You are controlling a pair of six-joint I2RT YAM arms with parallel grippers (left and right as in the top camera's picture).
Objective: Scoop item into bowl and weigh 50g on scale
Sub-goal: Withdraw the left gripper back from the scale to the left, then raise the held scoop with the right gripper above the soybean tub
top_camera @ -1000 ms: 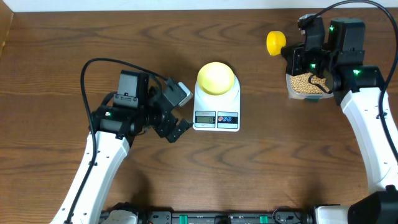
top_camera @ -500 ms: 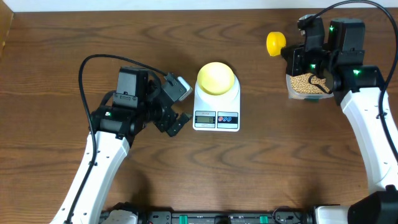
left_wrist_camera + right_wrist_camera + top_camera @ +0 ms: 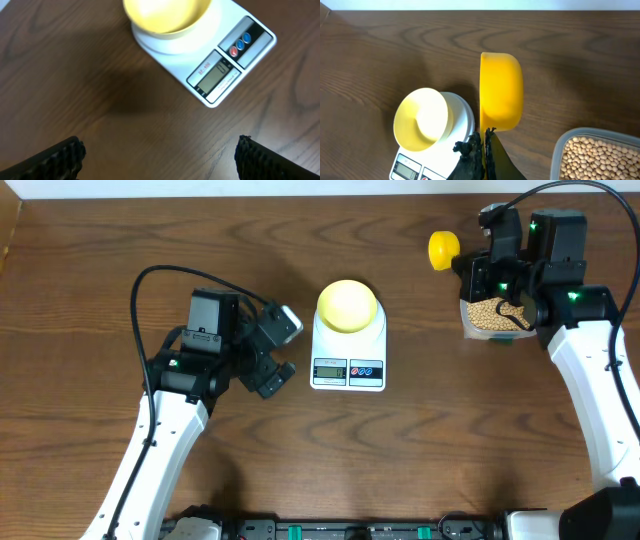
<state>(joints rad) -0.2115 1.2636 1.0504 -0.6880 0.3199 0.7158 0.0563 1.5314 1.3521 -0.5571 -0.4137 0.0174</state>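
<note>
The pale yellow bowl [image 3: 347, 305] sits empty on the white scale [image 3: 348, 350] at the table's middle; both also show in the left wrist view, bowl [image 3: 165, 15] and scale [image 3: 220, 70]. My left gripper [image 3: 280, 352] hovers just left of the scale, open, with bare wood between its fingers [image 3: 60, 160]. At the back right, my right gripper [image 3: 485, 137] is shut on the handle of a bright yellow scoop [image 3: 501, 90], held above the table between the scale and the clear tub. The item, tan beans [image 3: 595, 157], fills that tub [image 3: 490, 315].
The tub of beans stands under the right arm near the table's right edge. A black cable loops over the left arm [image 3: 170, 280]. The table's back edge [image 3: 300, 198] runs along the top.
My left gripper has turned a little and drawn slightly back from the scale's front-left corner. The right arm, scoop, bowl and scale have not moved.
</note>
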